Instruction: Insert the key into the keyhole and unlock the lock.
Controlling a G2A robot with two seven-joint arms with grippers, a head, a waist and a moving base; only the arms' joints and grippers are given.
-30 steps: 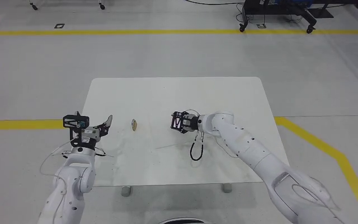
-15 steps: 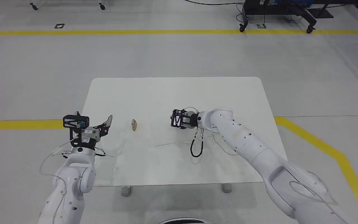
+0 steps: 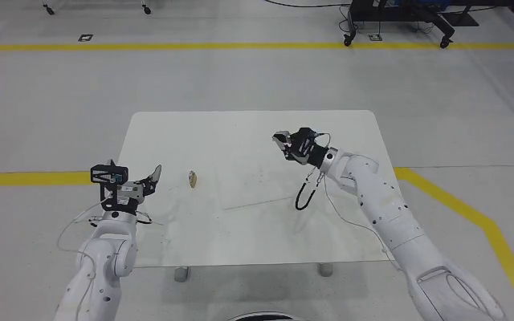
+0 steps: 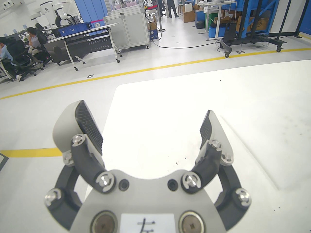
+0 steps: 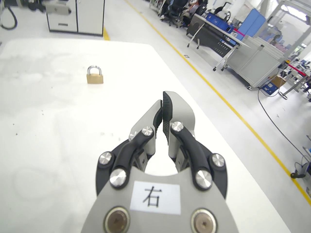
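The lock (image 3: 192, 177) is a small brass padlock with a silver shackle. It stands on the white tabletop (image 3: 241, 128), in the left part, about halfway between the near edge and the far edge. In the right wrist view the lock (image 5: 95, 75) is upright with the shackle on top, well apart from the right gripper (image 5: 162, 103).

The right gripper (image 3: 279, 139) is above the middle of the tabletop, toward the far edge, and it points left and toward the far edge, past the lock. Its two fingers are pressed together at the tips. I cannot tell if something is held between the pads.

The left gripper (image 3: 152, 175) is at the left edge of the tabletop, near the lock. Its fingers (image 4: 87, 124) are spread wide, with nothing between them, above the tabletop (image 4: 243, 98).
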